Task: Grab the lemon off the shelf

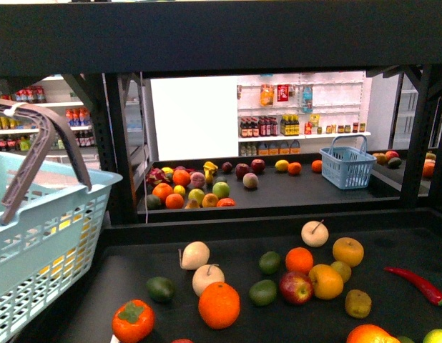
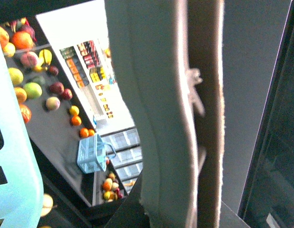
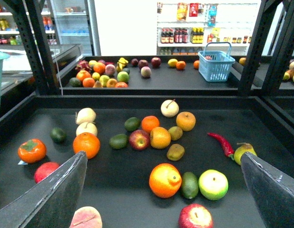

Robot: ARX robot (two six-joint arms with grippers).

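At your far left hangs the pale teal basket [image 1: 42,236], its grey-brown handle [image 1: 46,146] raised. Something yellow shows through its mesh wall, but you cannot tell what is inside. The left wrist view is filled by a broad pale band right against the lens, with a corner of the teal basket [image 2: 14,161] beside it. You cannot tell there whether the left tool is clenched or released.

On the near black deck of the shelf [image 1: 228,225] loose fruit lies scattered. It includes an orange [image 1: 219,305], a red apple [image 1: 296,287] and two rounder orange-yellow fruits [image 1: 326,281], with a red chilli [image 1: 420,284] towards the right.

The right tool [image 3: 162,154] is released. Its two dark fingers [image 3: 56,194] are spread wide above the near deck, on either side of the fruit in the right wrist view.

The lemon [image 1: 282,165] lies on the farther deck behind the near one, well apart from that tool. It is plain yellow and sits just beside a small orange [image 1: 295,168]. From the right wrist you see the lemon [image 3: 172,62] straight beyond the gap between the fingers.

To the right of the lemon on that same deck stands a small blue basket [image 1: 346,170] with its handle up. What it holds you cannot make out.
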